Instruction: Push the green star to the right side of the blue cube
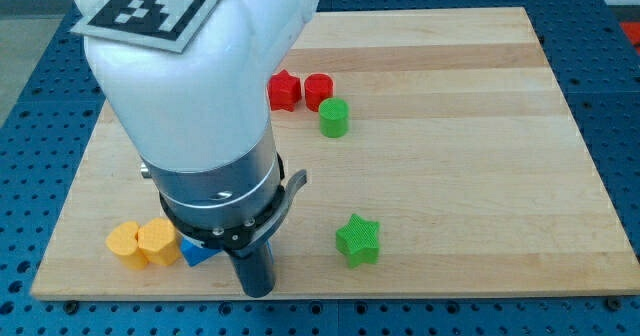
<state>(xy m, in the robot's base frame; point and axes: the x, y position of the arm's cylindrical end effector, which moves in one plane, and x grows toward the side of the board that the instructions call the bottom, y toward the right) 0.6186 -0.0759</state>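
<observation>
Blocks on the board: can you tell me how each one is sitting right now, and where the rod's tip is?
Green star: lying flat, alone, touching nothing.
Blue block: mostly hidden under the arm, against a yellow block.
Yellow blocks: two, touching each other.
Red star: beside the red cylinder.
Green cylinder: upright, just below the red cylinder.
My tip: on the board, right of the blue block, left of the green star.

We see a pale wooden board [470,106] made of glued planks, lying on a blue perforated bench [30,126]. Toward the view's top a red star-shaped block [284,90] and a red cylinder [318,89] sit touching, with a green cylinder [334,118] just below-right of them. A green star-shaped block [358,239] lies alone near the view's bottom edge. At the bottom left two yellow blocks [126,244] [156,241] sit touching, and a blue block [196,253], mostly hidden, lies just to their right.
</observation>
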